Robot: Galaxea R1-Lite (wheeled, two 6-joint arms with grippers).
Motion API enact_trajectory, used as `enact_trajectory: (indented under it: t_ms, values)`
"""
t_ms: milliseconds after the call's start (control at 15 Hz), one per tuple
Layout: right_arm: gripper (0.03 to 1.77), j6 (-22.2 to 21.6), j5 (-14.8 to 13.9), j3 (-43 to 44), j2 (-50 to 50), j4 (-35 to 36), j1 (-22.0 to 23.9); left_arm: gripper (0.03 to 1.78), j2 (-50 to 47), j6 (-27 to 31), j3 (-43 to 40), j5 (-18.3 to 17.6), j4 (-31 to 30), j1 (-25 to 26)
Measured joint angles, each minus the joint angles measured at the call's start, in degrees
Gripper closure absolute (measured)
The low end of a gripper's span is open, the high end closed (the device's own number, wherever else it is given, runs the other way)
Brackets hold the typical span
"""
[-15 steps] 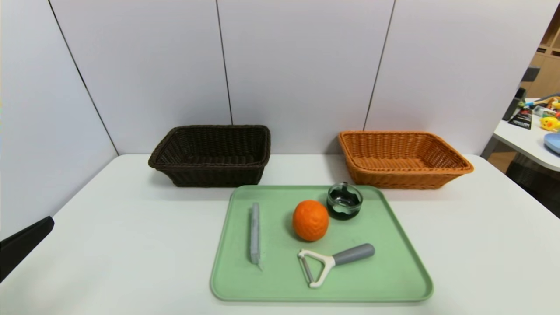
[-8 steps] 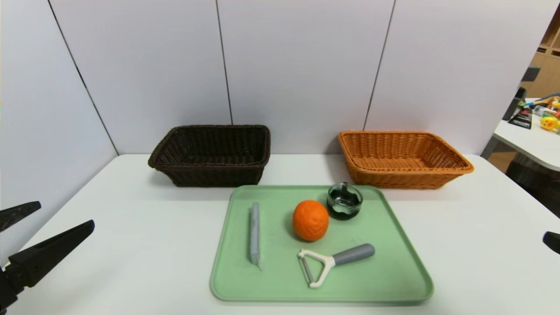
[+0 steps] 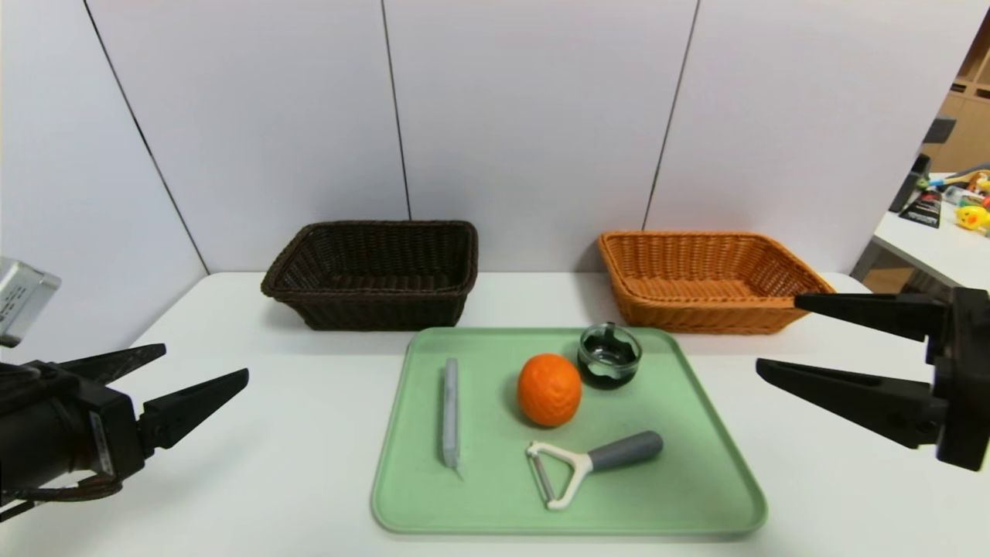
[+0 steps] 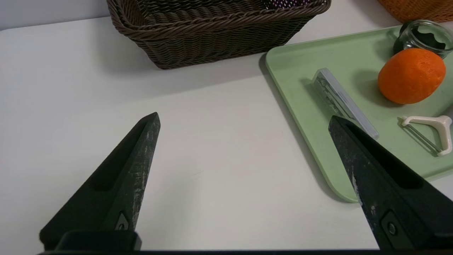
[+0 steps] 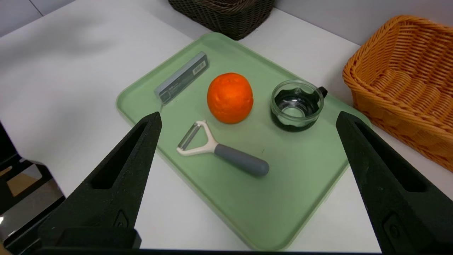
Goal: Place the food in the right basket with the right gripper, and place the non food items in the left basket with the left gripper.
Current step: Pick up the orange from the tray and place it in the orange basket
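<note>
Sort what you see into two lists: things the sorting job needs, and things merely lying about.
Needed: orange fruit, glass dish, grey bar, peeler, dark brown basket, orange-tan basket, left gripper, right gripper, both open.

Lying about: green tray, clutter on side table.

You're looking at a white table sitting against pale grey wall panels; 3 dark seams are running down them, and another panel is closing off the left side. Light is falling evenly, throwing only soft shadows on the tabletop. At the far right you're seeing a second white table carrying small colourful clutter, too small to identify. Behind it, light wooden shelving is showing at the frame edge.
</note>
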State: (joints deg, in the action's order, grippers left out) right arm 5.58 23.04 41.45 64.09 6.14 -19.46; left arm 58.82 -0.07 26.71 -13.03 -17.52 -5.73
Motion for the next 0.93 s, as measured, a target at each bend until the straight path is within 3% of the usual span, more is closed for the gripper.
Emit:
enact_trajectory:
  t_ms: [200,400,533,667,933]
  values:
    - [0.1,0.0,-0.33,1.07,6.74,4.85,-0.85,0.12,5.46,-0.04,-0.43,0.16,-3.18,-0.16]
    - [0.1,0.11,-0.55,4.35,12.43,5.49,-1.12,0.12,9.03,-0.04,-0.91,0.22,-4.94,-0.16]
    - [0.1,0.2,-2.16,6.6,15.32,4.99,-1.4,0.12,10.72,0.0,-0.96,0.28,-5.41,-0.17]
    - [0.1,0.09,-6.21,7.83,17.14,4.49,-3.72,0.12,11.46,-0.06,-1.22,0.28,-5.46,-0.17]
    - [0.1,-0.79,-16.43,9.84,19.81,3.69,-13.04,0.12,11.9,-0.06,-1.74,0.28,-5.46,-0.17]
